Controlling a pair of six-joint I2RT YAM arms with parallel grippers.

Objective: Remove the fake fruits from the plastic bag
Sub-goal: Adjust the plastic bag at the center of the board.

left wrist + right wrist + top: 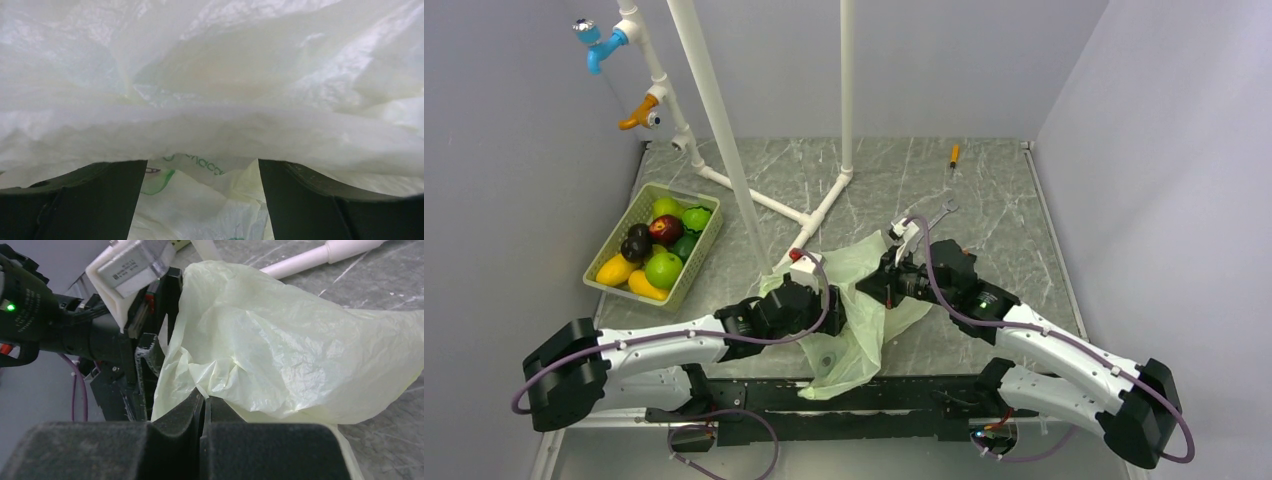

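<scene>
Right gripper is pinched together on a fold of the plastic bag. Left gripper stands apart, bag film apparently draped over its tips.

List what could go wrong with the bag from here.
1. Right gripper is shut on just a thin fold of the bag; a pull may tear the film or let it slip out.
2. Film fills the left wrist view, so the open left gripper could close on film alone.
</scene>
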